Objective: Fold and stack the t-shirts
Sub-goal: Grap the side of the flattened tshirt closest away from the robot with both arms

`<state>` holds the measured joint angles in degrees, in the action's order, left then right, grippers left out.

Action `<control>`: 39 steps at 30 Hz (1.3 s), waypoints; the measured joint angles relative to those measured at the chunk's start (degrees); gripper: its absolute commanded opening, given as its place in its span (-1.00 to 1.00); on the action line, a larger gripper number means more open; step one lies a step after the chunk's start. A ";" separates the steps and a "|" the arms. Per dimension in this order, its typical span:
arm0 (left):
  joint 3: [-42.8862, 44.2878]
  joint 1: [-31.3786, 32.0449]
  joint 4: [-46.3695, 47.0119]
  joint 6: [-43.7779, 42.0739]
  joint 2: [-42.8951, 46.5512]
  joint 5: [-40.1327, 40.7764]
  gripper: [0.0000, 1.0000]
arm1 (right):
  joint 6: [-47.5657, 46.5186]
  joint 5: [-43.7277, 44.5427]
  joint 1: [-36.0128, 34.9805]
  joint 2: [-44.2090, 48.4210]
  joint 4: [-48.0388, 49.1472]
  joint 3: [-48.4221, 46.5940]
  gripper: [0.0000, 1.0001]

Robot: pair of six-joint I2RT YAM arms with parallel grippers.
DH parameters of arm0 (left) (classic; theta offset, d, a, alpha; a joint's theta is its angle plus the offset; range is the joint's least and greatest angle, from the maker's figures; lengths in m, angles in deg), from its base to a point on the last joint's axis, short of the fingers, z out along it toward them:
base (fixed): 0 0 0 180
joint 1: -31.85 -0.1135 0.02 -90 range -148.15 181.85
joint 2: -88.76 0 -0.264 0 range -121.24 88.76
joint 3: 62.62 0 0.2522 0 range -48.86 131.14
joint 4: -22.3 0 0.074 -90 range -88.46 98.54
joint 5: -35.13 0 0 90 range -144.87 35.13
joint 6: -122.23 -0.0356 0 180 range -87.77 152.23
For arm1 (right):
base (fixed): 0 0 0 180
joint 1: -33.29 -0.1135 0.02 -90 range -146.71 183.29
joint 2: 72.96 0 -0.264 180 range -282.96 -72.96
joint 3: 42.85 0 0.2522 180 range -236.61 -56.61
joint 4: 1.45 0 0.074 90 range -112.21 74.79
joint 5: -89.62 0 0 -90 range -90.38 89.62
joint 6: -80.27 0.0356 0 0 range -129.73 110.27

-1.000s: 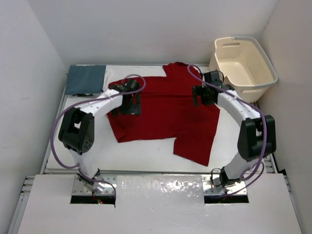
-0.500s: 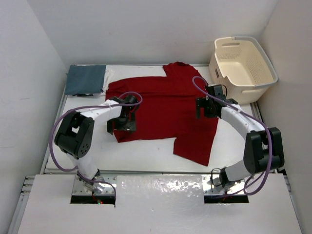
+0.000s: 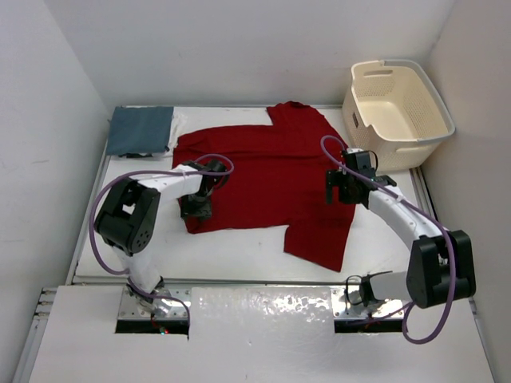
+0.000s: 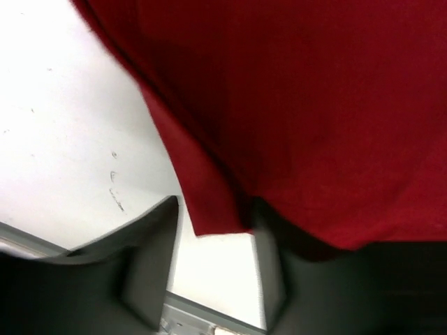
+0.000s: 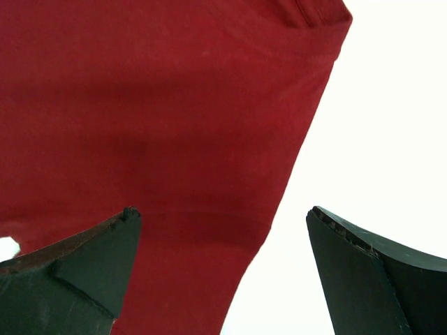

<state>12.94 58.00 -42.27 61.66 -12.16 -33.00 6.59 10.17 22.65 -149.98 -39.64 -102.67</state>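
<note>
The red t-shirt (image 3: 271, 179) is lying spread out in the middle of the white table (image 3: 239, 249). It is flat, not folded yet. One sleeve is pointing to the far side and one part is hanging down toward the near side. A blue-grey t-shirt (image 3: 140, 130) is sitting in the far left corner. It looks folded, so that may be where the pile is going. I cannot pick out a white shirt. The cream laundry basket (image 3: 399, 137) is standing at the far right, apart from the red shirt.

The left gripper (image 3: 196, 209) is sitting low at the near left corner of the red shirt. In the left wrist view, its fingers (image 4: 150, 269) are standing about half way apart, one on each side of that corner. The corner is poking into the gap between them. I think it is there because a corner is the easy bit of cloth to pinch. It does not look pinched yet.

The right gripper (image 3: 339, 187) is hanging over the right edge of the red shirt. Its fingers (image 5: 91, 265) are standing wide apart and are holding nothing. One finger is over the red cloth and the other is over bare table. So the edge is lying between them, ready for a grab.

I think both arms are getting ready to lift the shirt for a first fold. The cloth is floppy, so a thin pinch could slip off.
</note>
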 measured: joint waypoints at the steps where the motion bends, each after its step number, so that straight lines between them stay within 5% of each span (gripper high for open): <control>1: -0.02 0.00 0.00 0.02 -0.04 0.17 -0.39 | 0.02 0.00 0.00 0.37 -0.07 0.37 0.98; 6: -0.81 0.00 0.20 1.14 0.55 1.14 -0.99 | 0.17 -0.66 0.00 1.99 -0.96 2.05 0.98; 25: -9.16 -0.72 -0.46 10.75 11.47 3.72 -1.00 | 7.06 -10.23 -9.27 14.62 -16.50 17.29 0.88; 32: -11.96 -2.47 2.10 13.14 14.47 1.95 -1.00 | 9.77 -14.93 -10.51 15.87 -17.70 20.85 0.60; 35: -14.14 -2.71 3.08 14.73 16.31 0.96 -1.00 | 10.71 -16.87 -10.54 14.75 -16.61 22.84 0.11; 38: -15.17 -3.39 2.91 16.79 18.40 0.57 -1.00 | 11.61 -17.46 -10.51 13.20 -16.06 23.37 -0.11; 39: -15.34 -3.72 2.99 17.49 19.08 0.55 -1.00 | 11.89 -17.55 -10.51 12.94 -15.93 23.39 -0.37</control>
<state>-2.40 54.29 -39.27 79.15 6.92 -32.45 18.48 -7.38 12.14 -137.04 -55.57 -79.28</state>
